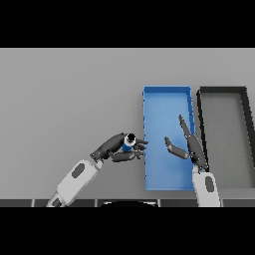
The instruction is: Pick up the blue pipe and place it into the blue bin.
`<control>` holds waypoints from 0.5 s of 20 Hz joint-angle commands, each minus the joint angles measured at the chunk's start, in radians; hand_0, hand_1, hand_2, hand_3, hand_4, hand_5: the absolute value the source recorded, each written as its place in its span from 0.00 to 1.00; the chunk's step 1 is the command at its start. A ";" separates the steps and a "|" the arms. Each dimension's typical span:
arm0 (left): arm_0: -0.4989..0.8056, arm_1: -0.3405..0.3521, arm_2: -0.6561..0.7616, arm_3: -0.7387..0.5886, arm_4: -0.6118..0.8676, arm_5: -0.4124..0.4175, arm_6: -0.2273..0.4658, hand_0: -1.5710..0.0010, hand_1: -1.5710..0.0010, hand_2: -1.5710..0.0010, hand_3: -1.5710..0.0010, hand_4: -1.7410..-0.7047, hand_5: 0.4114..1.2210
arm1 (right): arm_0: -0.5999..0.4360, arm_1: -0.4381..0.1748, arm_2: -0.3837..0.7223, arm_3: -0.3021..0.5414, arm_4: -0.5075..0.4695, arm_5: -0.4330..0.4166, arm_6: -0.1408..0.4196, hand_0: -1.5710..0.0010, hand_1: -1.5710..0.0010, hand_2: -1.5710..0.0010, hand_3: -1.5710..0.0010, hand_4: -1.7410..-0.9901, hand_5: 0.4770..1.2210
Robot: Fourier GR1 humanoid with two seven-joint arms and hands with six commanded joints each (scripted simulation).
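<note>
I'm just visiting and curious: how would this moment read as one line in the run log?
left hand: shut on pipe, beside blue bin | right hand: open over blue bin | black bin: right of blue bin

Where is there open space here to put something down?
The grey table lies bare to the left of the blue bin and beyond the left hand, which grips the blue pipe. The bin's far half is free. It is crowded near the right hand, between bin and black bin.
</note>
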 commanded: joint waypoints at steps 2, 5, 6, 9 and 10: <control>-0.010 0.000 0.007 0.004 -0.003 0.005 -0.003 0.00 0.00 0.00 0.08 0.01 1.00 | 0.001 0.002 -0.002 -0.005 -0.006 0.001 -0.013 1.00 1.00 1.00 1.00 0.68 0.28; -0.001 0.011 0.010 -0.005 0.005 -0.002 -0.008 0.00 0.00 0.00 0.08 0.01 1.00 | -0.012 -0.005 -0.017 -0.032 -0.124 0.096 -0.047 1.00 1.00 1.00 1.00 0.69 0.23; -0.004 0.013 0.012 0.000 0.009 -0.008 -0.003 0.00 0.00 0.00 0.08 0.01 1.00 | -0.012 -0.014 -0.016 -0.059 -0.187 0.154 -0.045 1.00 1.00 1.00 1.00 0.68 0.19; -0.010 0.006 0.011 0.001 0.010 -0.009 -0.010 0.00 0.00 0.00 0.08 0.01 1.00 | -0.052 -0.072 -0.026 -0.150 -0.367 0.269 0.073 1.00 1.00 1.00 1.00 0.63 0.08; -0.009 0.003 0.007 0.009 0.004 -0.009 -0.004 0.00 0.00 0.00 0.08 0.01 1.00 | -0.070 -0.088 -0.021 -0.176 -0.423 0.306 0.105 1.00 1.00 1.00 1.00 0.60 0.07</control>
